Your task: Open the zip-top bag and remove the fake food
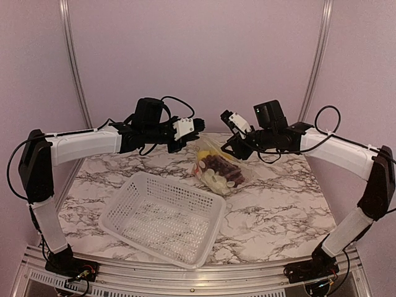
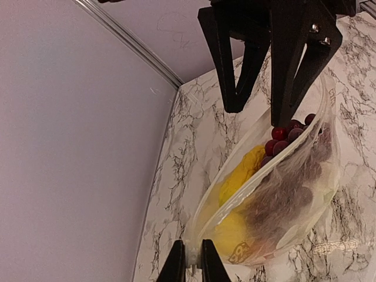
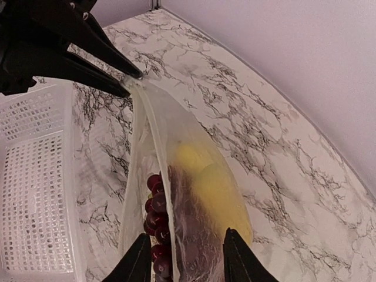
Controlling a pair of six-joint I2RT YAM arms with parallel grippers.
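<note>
Fake food [image 1: 215, 174] is sitting in zip-top bag [image 1: 221, 162]; bag is sitting behind basket [image 1: 162, 219], below left gripper [image 1: 199, 125] and right gripper [image 1: 225, 116]; basket is resting on table [image 1: 278, 210].

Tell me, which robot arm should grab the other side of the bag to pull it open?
Right. The right gripper is open, with the rim of the zip-top bag between its fingers. The left gripper is busy, shut on the bag's other end.

zip-top bag [image 3: 176, 126]: clear
fake food [image 2: 241, 176]: dark purple, yellow
basket [image 1: 120, 198]: white, with small holes
table [image 1: 278, 204]: white marble, black veins
wall [image 1: 198, 55]: pale lilac
</note>
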